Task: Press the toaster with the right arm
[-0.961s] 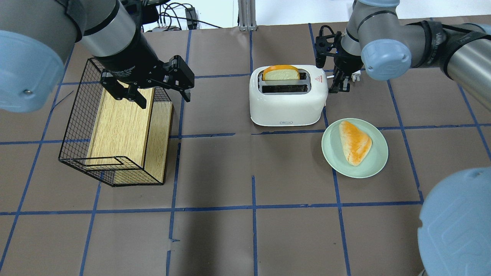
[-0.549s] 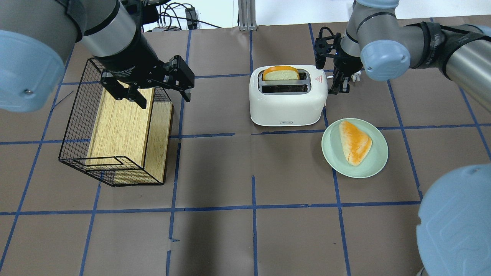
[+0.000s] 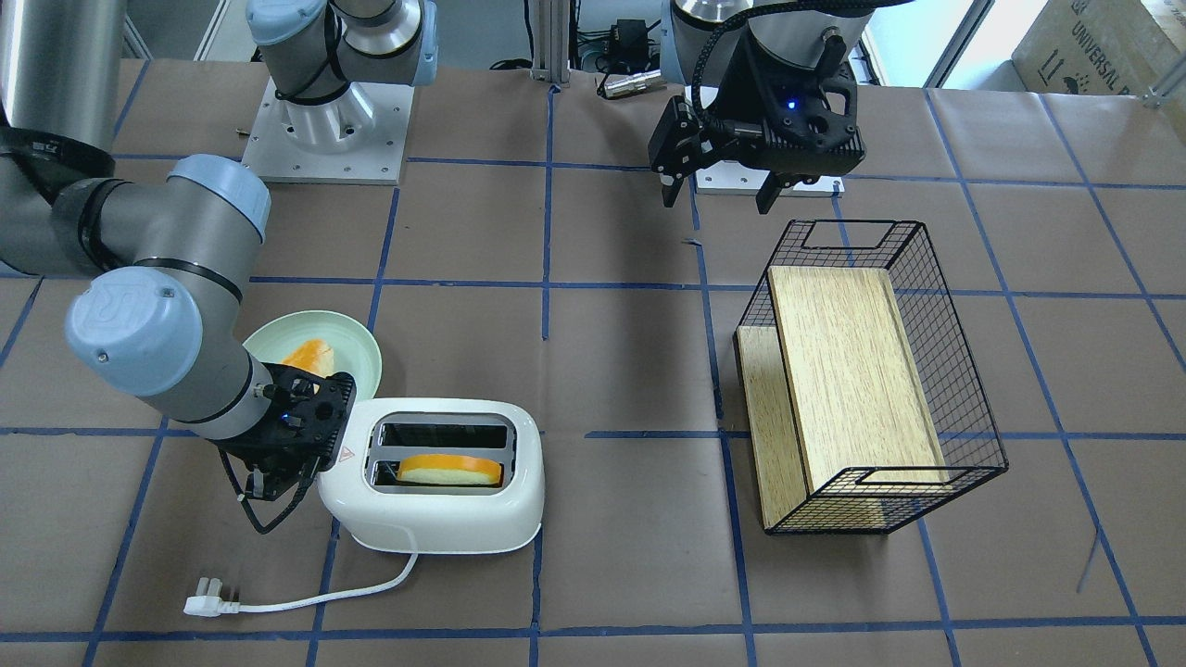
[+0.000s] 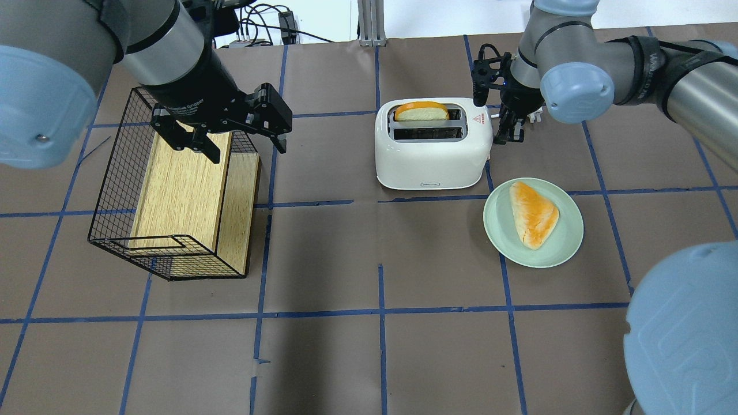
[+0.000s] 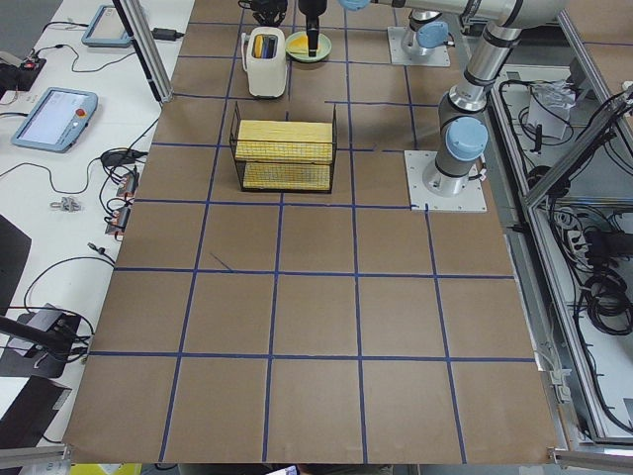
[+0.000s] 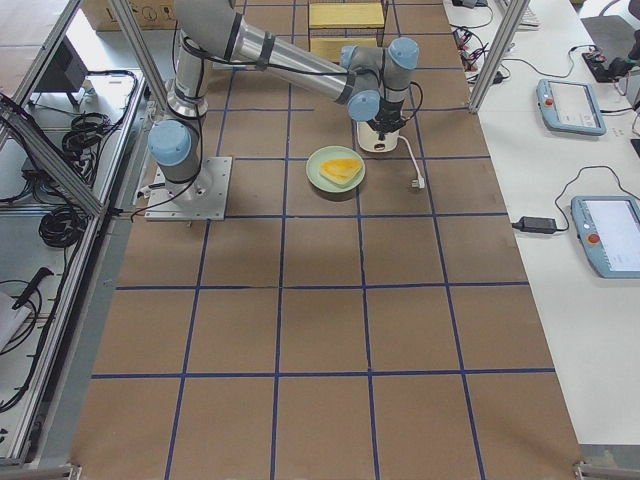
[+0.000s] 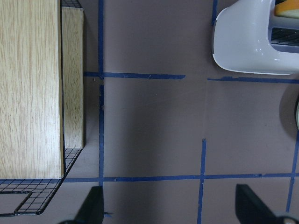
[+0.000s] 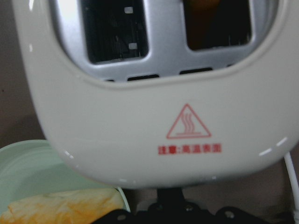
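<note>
The white toaster (image 4: 432,155) stands at the table's middle back, with a slice of bread (image 4: 422,110) in its far slot. The right arm's spidery gripper (image 4: 511,130) is pressed against the toaster's right end, below the red triangle sticker (image 4: 477,119), with its prongs close together. It also shows in the front-facing view (image 3: 278,482), and the right wrist view is filled by the toaster (image 8: 154,126). The left gripper (image 4: 222,141) is open and empty above the wire basket (image 4: 115,190).
A pale green plate (image 4: 568,245) with a piece of bread (image 4: 533,213) lies just in front of the right gripper. The wire basket holds a wooden board (image 4: 179,190). The toaster's cord and plug (image 3: 204,607) lie on the table on the operators' side.
The right gripper has moved slightly down along the toaster's end. The bread slice sits a little lower in its slot. The left arm has not moved.
</note>
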`<state>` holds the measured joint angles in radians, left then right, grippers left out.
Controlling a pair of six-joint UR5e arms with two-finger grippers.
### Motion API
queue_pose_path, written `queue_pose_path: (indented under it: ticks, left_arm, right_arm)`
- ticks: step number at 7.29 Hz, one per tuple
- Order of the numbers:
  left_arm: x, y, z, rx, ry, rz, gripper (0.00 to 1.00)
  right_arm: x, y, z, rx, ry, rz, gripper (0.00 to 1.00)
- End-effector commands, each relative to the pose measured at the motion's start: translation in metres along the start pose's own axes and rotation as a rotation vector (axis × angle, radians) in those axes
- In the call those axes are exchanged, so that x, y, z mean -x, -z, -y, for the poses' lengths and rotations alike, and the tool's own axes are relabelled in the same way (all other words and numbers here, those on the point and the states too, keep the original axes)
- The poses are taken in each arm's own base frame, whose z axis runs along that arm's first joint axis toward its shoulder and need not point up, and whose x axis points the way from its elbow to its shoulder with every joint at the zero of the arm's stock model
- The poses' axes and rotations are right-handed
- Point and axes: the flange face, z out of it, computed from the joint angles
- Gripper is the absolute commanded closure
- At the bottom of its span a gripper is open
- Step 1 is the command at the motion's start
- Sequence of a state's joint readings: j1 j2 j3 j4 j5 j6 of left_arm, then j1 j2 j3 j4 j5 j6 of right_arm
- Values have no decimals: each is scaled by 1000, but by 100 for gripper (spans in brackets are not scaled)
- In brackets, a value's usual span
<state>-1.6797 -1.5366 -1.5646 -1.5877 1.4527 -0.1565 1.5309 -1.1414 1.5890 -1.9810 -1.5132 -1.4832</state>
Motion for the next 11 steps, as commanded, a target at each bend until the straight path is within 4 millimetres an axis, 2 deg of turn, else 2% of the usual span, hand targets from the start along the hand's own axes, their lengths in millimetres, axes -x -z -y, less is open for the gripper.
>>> queue_pose_path:
  ticks: [1, 5, 6, 7, 8, 10, 11]
  left_arm:
    - [0, 0, 0, 0, 0, 0, 0]
    - [0, 0, 0, 0, 0, 0, 0]
    - [0, 0, 0, 0, 0, 0, 0]
    - [0, 0, 0, 0, 0, 0, 0]
    - [0, 0, 0, 0, 0, 0, 0]
    - [0, 0, 0, -1, 0, 0, 0]
    - [0, 1, 0, -1, 0, 0, 0]
  right_arm:
    - [4, -7, -1, 0, -2, 13, 88]
    - [3, -6, 0, -2, -2, 4, 88]
    - [3, -3, 0, -2, 0, 0, 88]
    - [0, 8, -3, 0, -2, -19, 88]
    - [2, 20, -5, 3, -3, -30, 88]
    - [29, 84, -1, 7, -13, -64, 84]
    - [36, 109, -6, -6, -95, -101, 65]
